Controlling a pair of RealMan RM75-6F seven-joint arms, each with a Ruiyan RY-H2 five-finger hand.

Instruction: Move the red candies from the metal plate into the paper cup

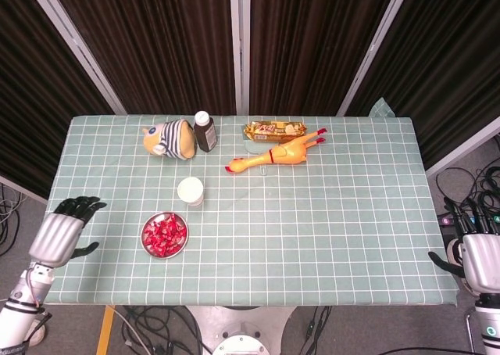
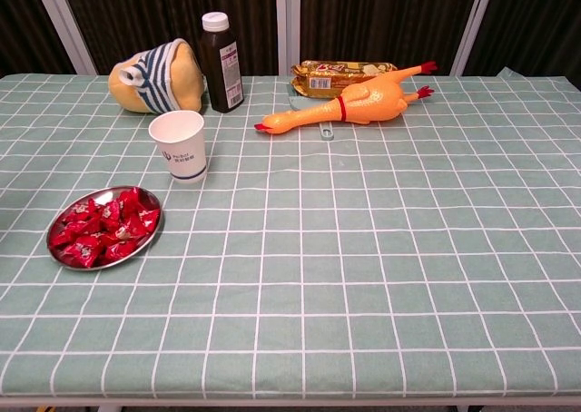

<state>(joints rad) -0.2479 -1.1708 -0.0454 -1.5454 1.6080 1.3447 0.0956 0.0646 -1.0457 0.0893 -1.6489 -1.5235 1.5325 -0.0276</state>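
Several red candies (image 1: 164, 234) (image 2: 104, 226) fill a round metal plate (image 1: 146, 247) (image 2: 58, 254) near the table's front left. Just behind it stands the white paper cup (image 1: 191, 191) (image 2: 179, 145), upright. My left hand (image 1: 61, 234) hovers over the table's left edge, left of the plate, fingers apart and holding nothing. My right hand (image 1: 477, 253) hangs beyond the table's right front corner, fingers spread and empty. Neither hand appears in the chest view.
Along the back stand a striped yellow plush toy (image 1: 169, 138) (image 2: 156, 76), a dark bottle (image 1: 205, 131) (image 2: 221, 62), a snack packet (image 1: 274, 128) (image 2: 343, 71) and a rubber chicken (image 1: 278, 152) (image 2: 353, 102). Dark curtains close the back.
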